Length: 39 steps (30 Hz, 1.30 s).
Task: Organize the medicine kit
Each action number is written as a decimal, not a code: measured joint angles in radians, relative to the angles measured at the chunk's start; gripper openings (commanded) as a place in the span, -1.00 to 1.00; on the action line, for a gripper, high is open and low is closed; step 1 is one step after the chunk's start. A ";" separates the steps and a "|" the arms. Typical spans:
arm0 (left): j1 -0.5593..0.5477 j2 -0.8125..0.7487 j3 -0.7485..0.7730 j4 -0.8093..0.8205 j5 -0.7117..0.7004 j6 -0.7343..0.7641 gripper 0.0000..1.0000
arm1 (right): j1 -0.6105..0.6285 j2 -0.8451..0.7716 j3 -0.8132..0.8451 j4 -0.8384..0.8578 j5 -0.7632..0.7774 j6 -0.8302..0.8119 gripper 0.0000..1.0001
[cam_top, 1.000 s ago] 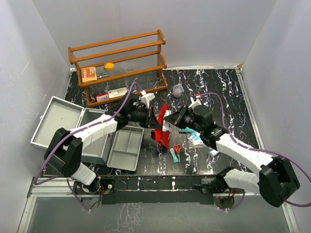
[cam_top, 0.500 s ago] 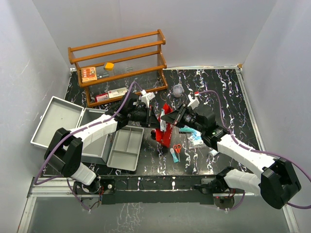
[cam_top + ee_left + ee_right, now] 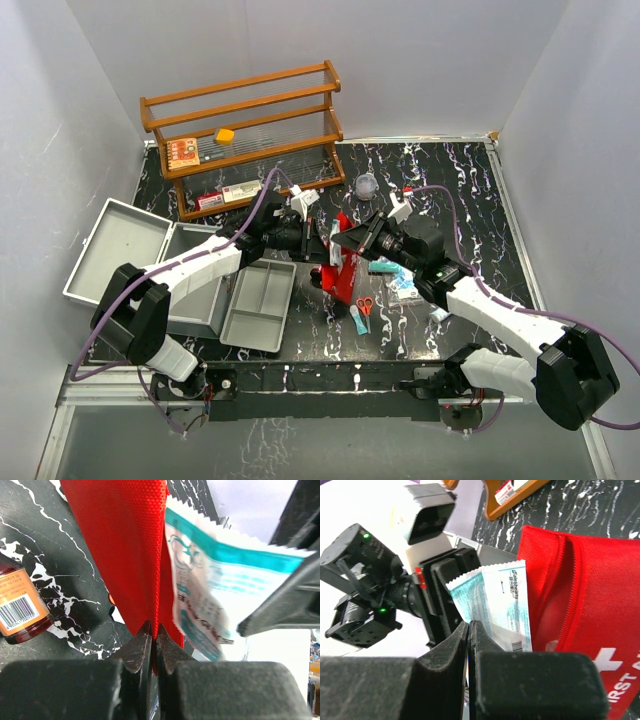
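Pinching the red pouch [image 3: 120, 545] in the left gripper [image 3: 154, 630] and clamping a teal-and-white sachet [image 3: 495, 605] in the right gripper [image 3: 469, 627] at its mouth, apart from the medicine kit [image 3: 110, 250] lying open at left, probably risking the sachet crumpling against the fabric.

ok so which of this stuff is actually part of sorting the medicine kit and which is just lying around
Job in hand: medicine kit case, grey tray, red first aid pouch in the left gripper, teal sachet in the right gripper; likely the red scissors and brown bottle too.
Lying about: wooden rack, clear cup.
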 measured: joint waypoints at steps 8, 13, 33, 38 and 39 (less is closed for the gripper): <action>0.000 0.000 -0.011 0.022 0.001 -0.006 -1.00 | 0.000 -0.019 -0.023 -0.101 0.046 -0.021 -1.00; 0.000 0.000 -0.013 0.011 -0.016 0.002 -1.00 | 0.000 -0.045 -0.026 -0.177 0.098 -0.032 -1.00; 0.000 0.000 -0.013 0.016 -0.025 0.032 -1.00 | 0.000 0.106 0.129 -0.410 0.166 -0.023 -0.96; 0.000 0.000 -0.013 0.013 -0.024 0.040 -1.00 | 0.000 0.138 0.179 -0.461 0.211 -0.024 -0.94; 0.000 0.000 -0.013 0.009 -0.026 0.041 -1.00 | 0.000 0.138 0.179 -0.470 0.220 -0.027 -0.91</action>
